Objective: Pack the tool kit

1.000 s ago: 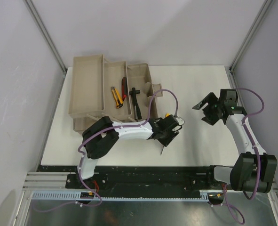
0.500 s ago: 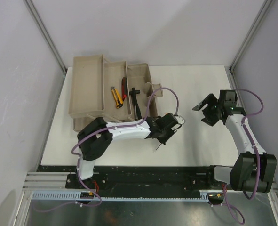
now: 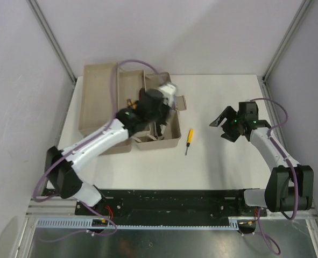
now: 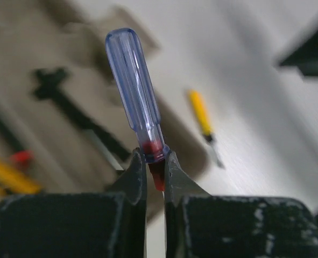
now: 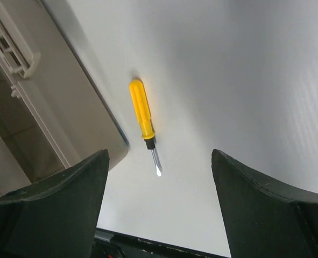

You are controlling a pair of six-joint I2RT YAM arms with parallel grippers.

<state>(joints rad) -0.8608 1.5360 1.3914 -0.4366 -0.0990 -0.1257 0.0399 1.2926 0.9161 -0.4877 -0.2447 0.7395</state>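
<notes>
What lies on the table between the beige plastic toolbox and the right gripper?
Only a small yellow-handled screwdriver, apart from both the beige plastic toolbox and the open right gripper; the top view shows it.

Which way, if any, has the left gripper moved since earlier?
Yes. The left gripper was right of the toolbox, nearer the front; it went leftward and farther back, and is now above it, holding a screwdriver.
</notes>
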